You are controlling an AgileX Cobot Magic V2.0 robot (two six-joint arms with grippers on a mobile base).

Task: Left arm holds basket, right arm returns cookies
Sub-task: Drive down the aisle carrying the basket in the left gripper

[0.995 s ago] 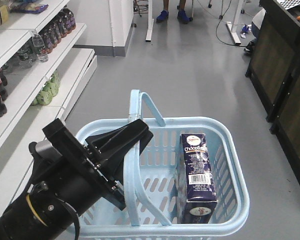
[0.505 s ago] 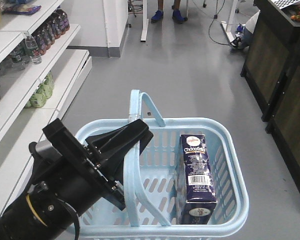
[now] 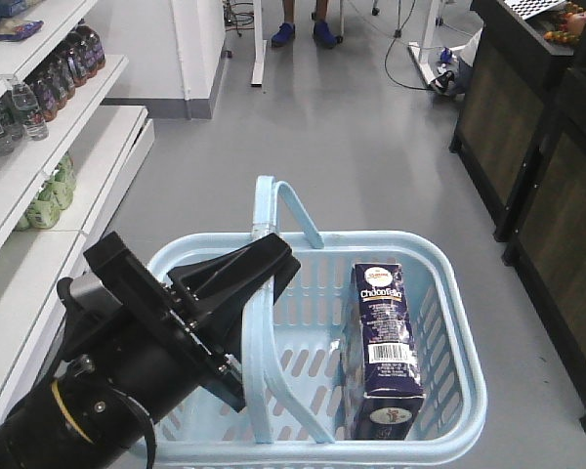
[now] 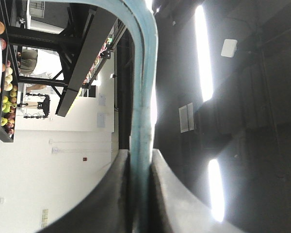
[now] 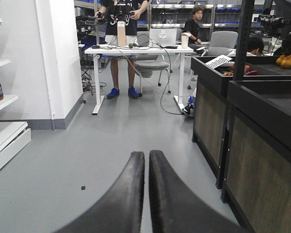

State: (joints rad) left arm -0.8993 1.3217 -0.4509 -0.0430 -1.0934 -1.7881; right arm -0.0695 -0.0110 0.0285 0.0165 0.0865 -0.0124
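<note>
The light blue basket hangs in the lower middle of the front view. My left gripper is shut on one of its hoop handles; the left wrist view shows that handle pinched between the black fingers. The navy cookies box marked ChocoFello stands upright in the basket's right half. My right gripper is shut with nothing in it and points over the grey floor; it does not show in the front view.
White shelves with drink bottles run along the left. Dark wooden counters line the right. A white desk with people behind it stands at the aisle's far end. Cables trail on the floor.
The whole scene has slid leftward and nearer in the front view: shelves and counters have shifted left and down. The basket, cookies box and left arm keep the same pose.
</note>
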